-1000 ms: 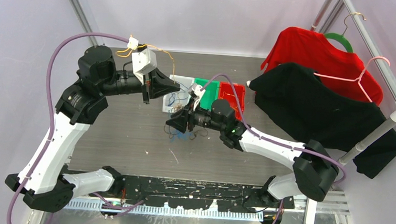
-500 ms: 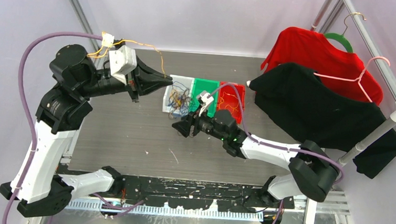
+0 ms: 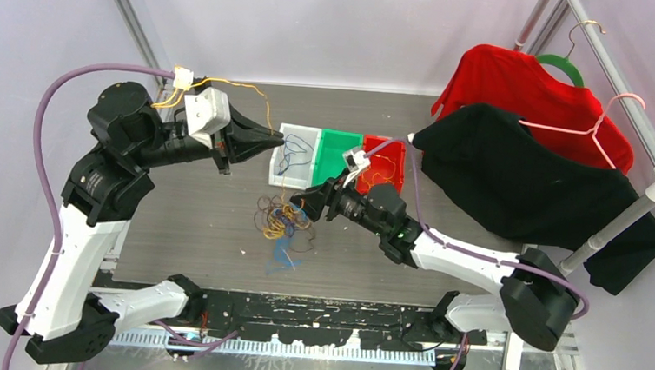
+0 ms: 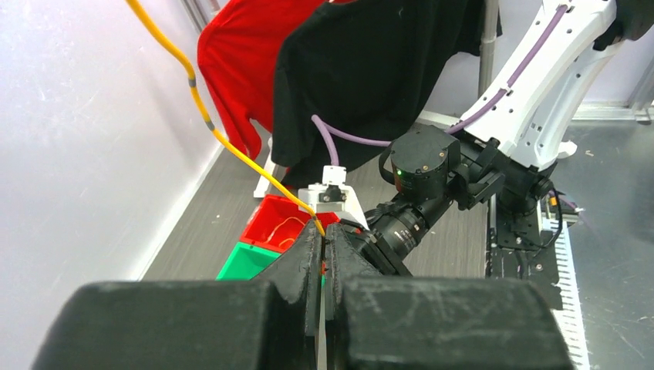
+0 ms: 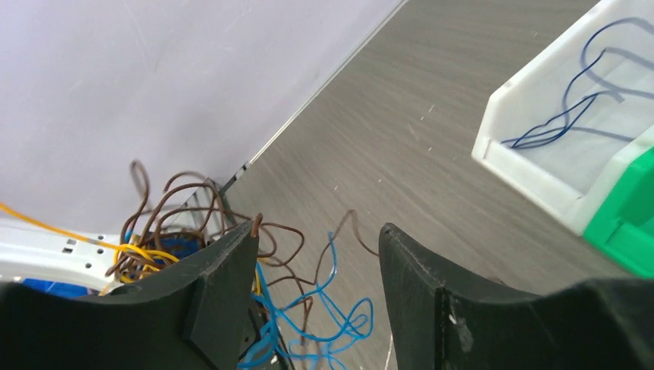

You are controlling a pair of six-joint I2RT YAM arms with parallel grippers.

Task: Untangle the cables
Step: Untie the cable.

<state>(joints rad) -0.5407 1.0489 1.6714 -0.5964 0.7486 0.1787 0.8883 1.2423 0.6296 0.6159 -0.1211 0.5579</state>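
Observation:
A tangle of brown, orange-yellow and blue cables [image 3: 282, 221] hangs over the table in front of the white bin [image 3: 278, 175]. A blue cable [image 3: 282, 256] trails from it toward me. My right gripper [image 3: 301, 202] is open and empty, just right of the tangle. In the right wrist view the gripper [image 5: 318, 243] stands over the blue loops [image 5: 339, 308], with the tangle [image 5: 166, 231] beside the left finger. My left gripper [image 3: 282, 137] is shut on an orange-yellow cable [image 3: 264, 102] above the white bin's left edge. The left wrist view shows that cable [image 4: 231, 146] entering the closed fingertips [image 4: 322, 239].
The white bin holds a dark blue cable [image 5: 567, 116]. Beside it stand a green bin [image 3: 336, 155] and a red bin [image 3: 384, 163] with an orange cable inside. A red shirt [image 3: 522, 85] and a black shirt [image 3: 516, 176] hang on a rack at the right.
The tangle has swung from over the white bin to in front of it, still hanging. My left arm moved a little left and up, and is still moving. My right gripper shifted a little to the right.

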